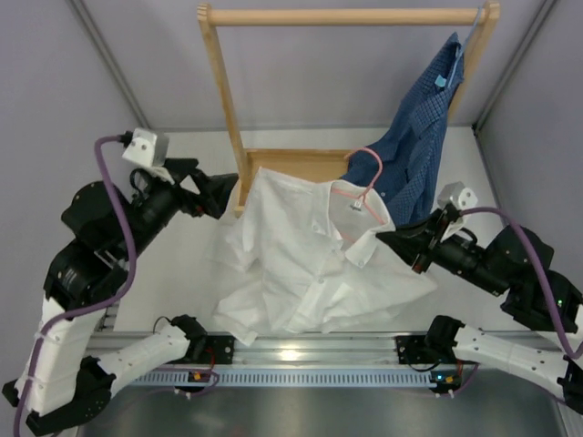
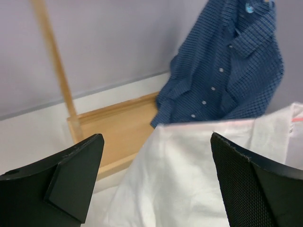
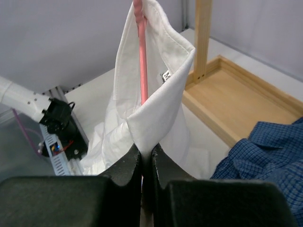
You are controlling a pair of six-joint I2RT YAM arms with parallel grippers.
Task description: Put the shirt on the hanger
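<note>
Right fingers (image 3: 124, 172) pinch thin white shirt (image 3: 161, 109) collar beside pink wire hanger (image 3: 141, 56); left fingers (image 2: 71, 179) gape wide.

The shirt (image 1: 301, 264) is plain white, and the hanger (image 3: 140, 52) inside it is pink. At the far right, the checked shirt (image 1: 419, 137) is dark blue with pale buttons, on a light blue second hanger (image 1: 443, 80). The rack (image 1: 223, 91) is pale wood. The left arm (image 1: 91, 246) and right arm (image 1: 510, 269) are black and white, each with a purple cable (image 1: 114, 209).
</note>
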